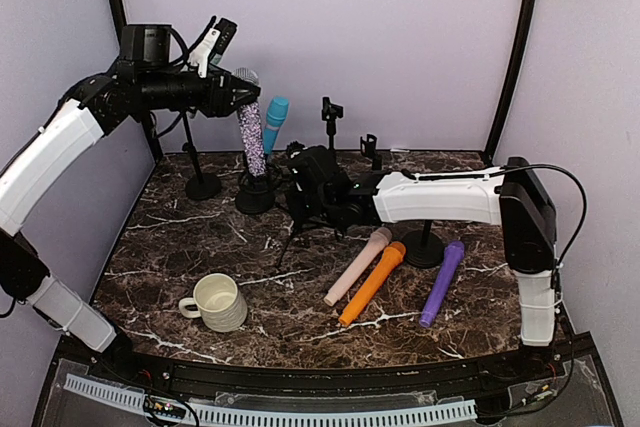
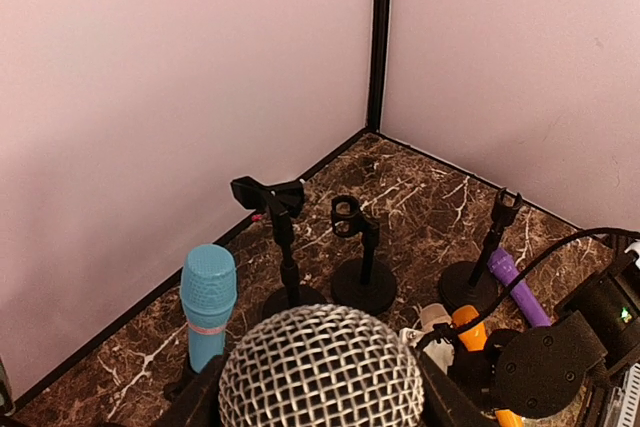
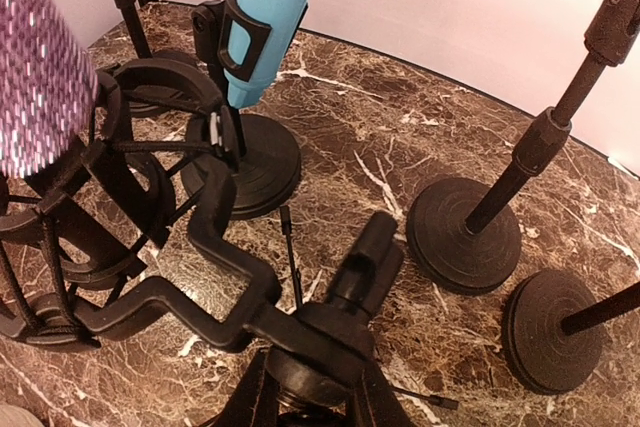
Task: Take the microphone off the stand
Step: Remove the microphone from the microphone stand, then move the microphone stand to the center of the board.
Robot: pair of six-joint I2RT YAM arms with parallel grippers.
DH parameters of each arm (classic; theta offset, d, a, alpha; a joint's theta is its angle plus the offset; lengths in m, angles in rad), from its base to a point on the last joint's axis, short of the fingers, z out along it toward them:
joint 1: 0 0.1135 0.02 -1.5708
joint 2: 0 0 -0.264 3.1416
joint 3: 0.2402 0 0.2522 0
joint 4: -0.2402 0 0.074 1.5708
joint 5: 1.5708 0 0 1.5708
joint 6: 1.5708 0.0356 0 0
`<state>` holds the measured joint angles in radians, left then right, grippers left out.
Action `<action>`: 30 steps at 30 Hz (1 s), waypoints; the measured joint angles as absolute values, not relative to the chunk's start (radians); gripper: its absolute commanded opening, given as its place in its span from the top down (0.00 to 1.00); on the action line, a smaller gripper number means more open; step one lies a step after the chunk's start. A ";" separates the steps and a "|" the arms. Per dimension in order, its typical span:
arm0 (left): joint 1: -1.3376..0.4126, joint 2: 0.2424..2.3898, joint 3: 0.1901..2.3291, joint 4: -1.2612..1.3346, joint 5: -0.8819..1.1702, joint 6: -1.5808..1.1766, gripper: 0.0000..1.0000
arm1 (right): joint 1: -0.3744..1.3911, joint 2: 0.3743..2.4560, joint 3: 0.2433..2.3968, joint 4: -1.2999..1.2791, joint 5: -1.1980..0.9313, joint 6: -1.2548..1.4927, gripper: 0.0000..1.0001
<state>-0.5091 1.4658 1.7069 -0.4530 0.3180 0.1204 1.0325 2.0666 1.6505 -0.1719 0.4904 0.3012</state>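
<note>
Five microphones (image 1: 444, 282), six black stands (image 1: 203, 185), one white mug (image 1: 220, 302).

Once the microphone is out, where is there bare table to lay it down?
Bare marble lies between the mug and the pink microphone, and along the left edge behind the mug. Crowded: the stands at the back, and the orange microphone and purple microphone beside the pink one.

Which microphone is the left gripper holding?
The sparkly microphone, upright, its mesh head in the left gripper. The blue microphone stands clipped; the pink microphone, orange microphone and purple microphone lie flat.
</note>
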 measured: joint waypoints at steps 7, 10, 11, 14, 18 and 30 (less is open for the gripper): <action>-0.509 1.377 1.707 -0.449 0.258 0.131 1.00 | 1.021 2.064 1.651 -0.183 0.497 0.313 0.96; -0.510 1.349 1.694 -0.433 0.248 0.131 1.00 | 0.994 2.057 1.649 -0.205 0.498 0.317 0.96; -0.510 1.341 1.682 -0.426 0.247 0.131 1.00 | 0.980 2.055 1.649 -0.213 0.500 0.318 0.96; -0.510 1.328 1.647 -0.413 0.245 0.131 1.00 | 0.941 2.052 1.649 -0.226 0.511 0.317 0.96; -0.510 1.330 1.613 -0.413 0.246 0.128 1.00 | 0.900 2.051 1.649 -0.236 0.528 0.315 0.96; -0.510 1.323 1.522 -0.392 0.342 0.105 1.00 | 0.839 2.051 1.648 -0.230 0.528 0.280 0.96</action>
<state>-0.5102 1.3231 1.5223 -0.3920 0.3416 0.1047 0.8394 2.0506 1.6478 -0.2298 0.5282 0.2798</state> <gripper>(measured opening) 0.551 0.195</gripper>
